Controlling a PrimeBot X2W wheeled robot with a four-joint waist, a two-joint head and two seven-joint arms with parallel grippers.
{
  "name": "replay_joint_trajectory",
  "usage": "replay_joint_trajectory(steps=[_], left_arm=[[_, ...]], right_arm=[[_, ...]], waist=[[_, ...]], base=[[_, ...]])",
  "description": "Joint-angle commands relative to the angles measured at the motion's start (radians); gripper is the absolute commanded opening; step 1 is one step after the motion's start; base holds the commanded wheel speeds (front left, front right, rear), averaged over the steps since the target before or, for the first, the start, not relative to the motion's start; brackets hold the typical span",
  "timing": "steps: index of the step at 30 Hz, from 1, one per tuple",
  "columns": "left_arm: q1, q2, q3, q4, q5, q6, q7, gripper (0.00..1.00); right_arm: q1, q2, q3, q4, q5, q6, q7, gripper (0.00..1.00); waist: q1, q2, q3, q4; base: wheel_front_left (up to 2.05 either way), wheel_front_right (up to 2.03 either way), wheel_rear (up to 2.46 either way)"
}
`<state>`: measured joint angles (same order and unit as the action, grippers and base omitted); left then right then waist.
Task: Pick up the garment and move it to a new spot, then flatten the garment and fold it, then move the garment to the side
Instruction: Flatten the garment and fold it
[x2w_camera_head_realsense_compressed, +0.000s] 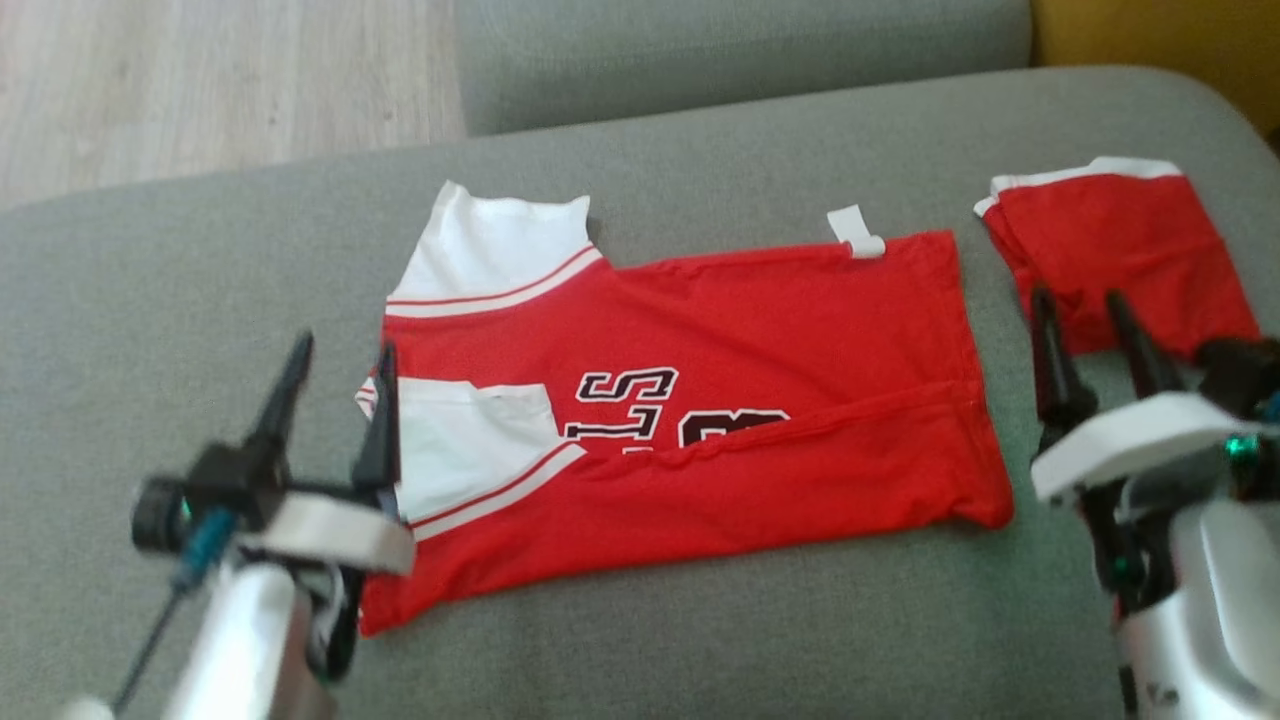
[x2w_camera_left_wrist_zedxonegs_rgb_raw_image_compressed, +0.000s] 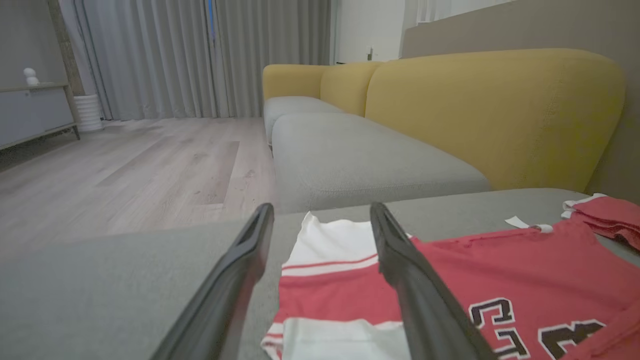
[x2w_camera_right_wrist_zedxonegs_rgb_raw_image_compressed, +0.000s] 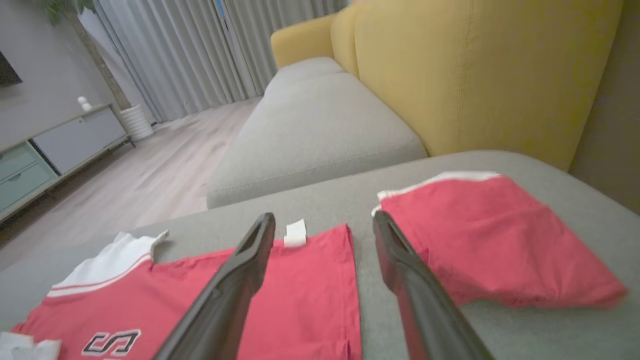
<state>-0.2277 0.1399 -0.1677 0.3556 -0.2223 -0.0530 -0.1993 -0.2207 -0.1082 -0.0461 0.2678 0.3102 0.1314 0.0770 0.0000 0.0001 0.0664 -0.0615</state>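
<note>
jersey (x2w_camera_head_realsense_compressed: 700, 400) lies flat on the grey seat cushion (x2w_camera_head_realsense_compressed: 200, 300). its long axis runs l-to-r across my head view: white sleeves + collar end twd my left, hem end twd my right. the near long edge looks turned up over the lettering, so i'd call it one lengthwise fold in, w/ more folding and the move aside not yet done.

left gripper (x2w_camera_head_realsense_compressed: 343, 347) sits at the sleeve end, jaws spread wide, nothing in them. its inner finger overlaps the near white sleeve in head view, and on the left wrist cam the sleeves lie ahead, btwn and past the fingers. right gripper (x2w_camera_head_realsense_compressed: 1078, 298) is just off the hem edge, in the gap btwn the hem and the folded red shorts (x2w_camera_head_realsense_compressed: 1120, 260), also wide + empty. can't tell if any tip touches cloth.

key relation imo: each arm stands at its own short end, so neither is nearer overall and the cloth lies inboard of both. whichever fold comes next, left takes the sleeve-end corners and right the hem. right has the shorts just beside its outer finger, so i'd watch for a snag there.
</note>
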Motion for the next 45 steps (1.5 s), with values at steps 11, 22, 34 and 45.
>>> replay_joint_trajectory(steps=[11,22,34,45], left_arm=[[-0.472,0.184,-0.08,0.107,-0.053,-0.076,0.226,1.0],[-0.79,0.398,-0.373,0.309,-0.281,-0.077,0.428,1.0],[-0.918,0.447,-0.527,0.443,-0.416,-0.078,0.491,1.0],[-0.955,0.452,-0.638,0.449,-0.563,-0.078,0.566,0.46]], right_arm=[[-0.24,-0.009,0.031,-0.046,-0.041,-0.001,-0.035,1.0],[-0.391,-0.004,0.077,-0.013,-0.045,-0.001,-0.064,1.0],[-0.44,0.008,0.104,0.001,-0.032,-0.001,-0.095,1.0],[-0.46,0.01,0.098,0.015,-0.037,-0.001,-0.11,1.0]], waist=[[0.0,-0.0001,0.217,-0.048],[0.0,-0.0001,0.359,-0.127],[0.0,-0.0001,0.432,-0.196],[0.0,-0.0001,0.469,-0.216]], base=[[0.0,0.0,0.0],[0.0,0.0,0.0],[0.0,0.0,0.0],[0.0,0.0,0.0]])
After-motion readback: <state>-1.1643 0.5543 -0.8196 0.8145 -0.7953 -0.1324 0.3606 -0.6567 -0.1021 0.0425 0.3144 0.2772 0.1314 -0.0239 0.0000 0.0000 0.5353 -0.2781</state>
